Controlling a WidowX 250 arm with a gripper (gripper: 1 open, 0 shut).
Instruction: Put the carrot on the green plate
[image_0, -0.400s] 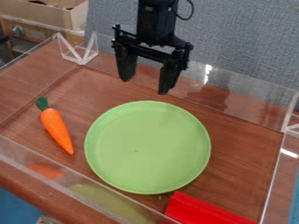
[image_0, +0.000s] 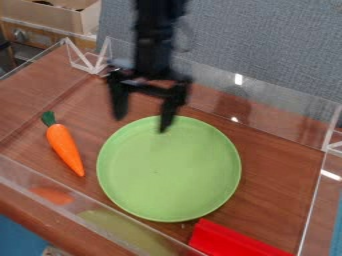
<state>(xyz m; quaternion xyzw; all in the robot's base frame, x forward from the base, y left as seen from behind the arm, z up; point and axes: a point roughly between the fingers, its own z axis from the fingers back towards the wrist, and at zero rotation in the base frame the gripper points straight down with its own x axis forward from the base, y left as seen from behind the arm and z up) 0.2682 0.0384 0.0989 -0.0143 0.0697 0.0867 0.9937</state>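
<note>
A: What fills the middle of the frame?
B: The green plate (image_0: 168, 168), lying flat on the wooden table (image_0: 281, 130), inside clear walls.
A: And the arm?
B: Above the plate's upper left rim, the gripper (image_0: 146, 106) points down, its fingers spread apart and holding nothing.
A: The carrot?
B: The carrot (image_0: 62, 145) lies at left, beside the plate, stem toward the top. A red block (image_0: 241, 243) sits at the bottom edge.

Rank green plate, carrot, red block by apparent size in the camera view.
1. green plate, clearly largest.
2-3. carrot and red block: unsure. The block is cut off by the frame edge and sits nearer the camera, so no ranking.
</note>
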